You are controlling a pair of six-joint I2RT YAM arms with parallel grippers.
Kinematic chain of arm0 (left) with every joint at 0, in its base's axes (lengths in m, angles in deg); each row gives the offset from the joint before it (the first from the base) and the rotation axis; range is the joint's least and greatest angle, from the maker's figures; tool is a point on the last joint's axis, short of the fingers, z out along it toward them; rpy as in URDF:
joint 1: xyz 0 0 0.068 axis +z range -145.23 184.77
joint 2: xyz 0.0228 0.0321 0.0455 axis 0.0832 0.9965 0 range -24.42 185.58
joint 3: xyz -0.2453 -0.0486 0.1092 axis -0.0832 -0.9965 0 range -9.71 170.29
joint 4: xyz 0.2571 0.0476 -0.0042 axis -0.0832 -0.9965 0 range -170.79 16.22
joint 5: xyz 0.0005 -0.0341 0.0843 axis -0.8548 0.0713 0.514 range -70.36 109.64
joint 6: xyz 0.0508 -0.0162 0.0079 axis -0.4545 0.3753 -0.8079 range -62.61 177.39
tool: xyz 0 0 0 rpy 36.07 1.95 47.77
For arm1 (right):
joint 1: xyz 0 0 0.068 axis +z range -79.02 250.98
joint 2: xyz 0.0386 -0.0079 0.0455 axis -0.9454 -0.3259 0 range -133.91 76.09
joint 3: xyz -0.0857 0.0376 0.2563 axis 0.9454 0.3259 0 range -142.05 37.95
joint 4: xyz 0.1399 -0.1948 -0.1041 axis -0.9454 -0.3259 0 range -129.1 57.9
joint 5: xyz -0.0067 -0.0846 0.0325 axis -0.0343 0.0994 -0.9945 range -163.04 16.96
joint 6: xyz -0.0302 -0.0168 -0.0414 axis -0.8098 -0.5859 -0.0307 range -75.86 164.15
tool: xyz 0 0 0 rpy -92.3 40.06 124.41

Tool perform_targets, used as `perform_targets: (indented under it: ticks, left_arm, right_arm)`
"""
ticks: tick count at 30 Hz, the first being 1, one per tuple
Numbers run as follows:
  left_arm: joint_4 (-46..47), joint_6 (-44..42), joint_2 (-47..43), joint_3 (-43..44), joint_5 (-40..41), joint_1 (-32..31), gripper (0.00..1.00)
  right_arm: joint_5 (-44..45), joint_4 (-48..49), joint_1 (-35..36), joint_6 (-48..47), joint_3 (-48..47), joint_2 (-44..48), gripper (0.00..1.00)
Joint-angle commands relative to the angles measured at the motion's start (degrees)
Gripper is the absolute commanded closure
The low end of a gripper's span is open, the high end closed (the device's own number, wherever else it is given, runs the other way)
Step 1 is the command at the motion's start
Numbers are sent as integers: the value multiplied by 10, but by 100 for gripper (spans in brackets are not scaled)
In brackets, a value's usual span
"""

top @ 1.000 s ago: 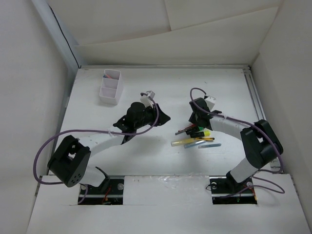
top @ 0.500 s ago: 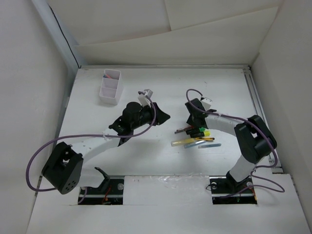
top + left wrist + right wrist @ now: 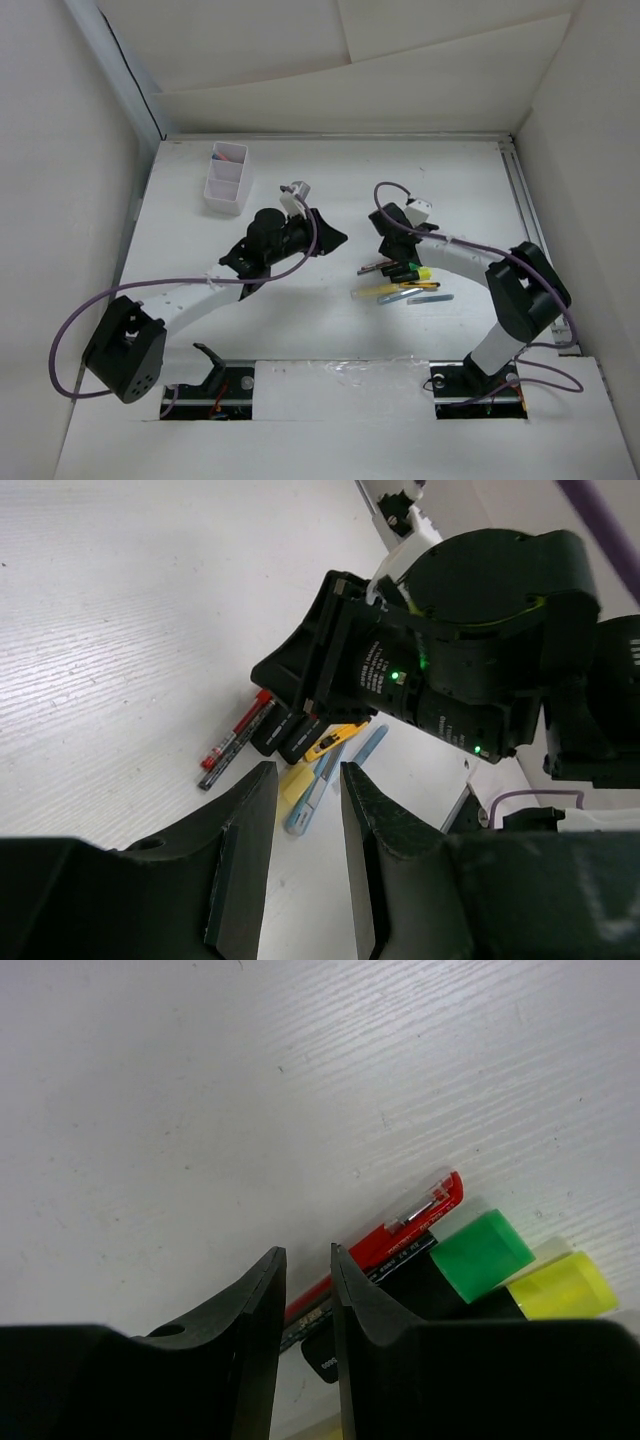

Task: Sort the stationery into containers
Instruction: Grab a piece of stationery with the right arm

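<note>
right claw set narrow over the red pen, grip unconfirmed; green-capped marker at 3 o'clock may be dragged along.

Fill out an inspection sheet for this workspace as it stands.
Surface: white table, lightly grained.
Job's things: pens and markers piled right of centre; white compartment box at far left, something red in its far compartment.
Clutter: nothing seen.
Grippers: left gripper open, holding nothing, aimed toward the pile; right gripper down at the pile, jaws narrow astride the red pen, grip unconfirmed.
Cables: purple cables loop off both arms.
Surroundings: white panels wall in the table.
</note>
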State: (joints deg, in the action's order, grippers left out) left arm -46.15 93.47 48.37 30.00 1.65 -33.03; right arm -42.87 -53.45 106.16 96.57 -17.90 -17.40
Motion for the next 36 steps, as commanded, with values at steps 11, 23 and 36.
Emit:
perform_targets:
  ticks: [11, 23, 36]
  left_arm:
    - [27, 3, -34, -19, -32, 14, 72]
    - [32, 3, -40, -19, -32, 14, 72]
    - [32, 3, -51, -24, -25, 14, 72]
  right_arm:
    - [-27, 3, 1, 26, -22, -59, 70]
    - [64, -31, 34, 36, -3, 14, 70]
    - [24, -7, 34, 47, -8, -56, 70]
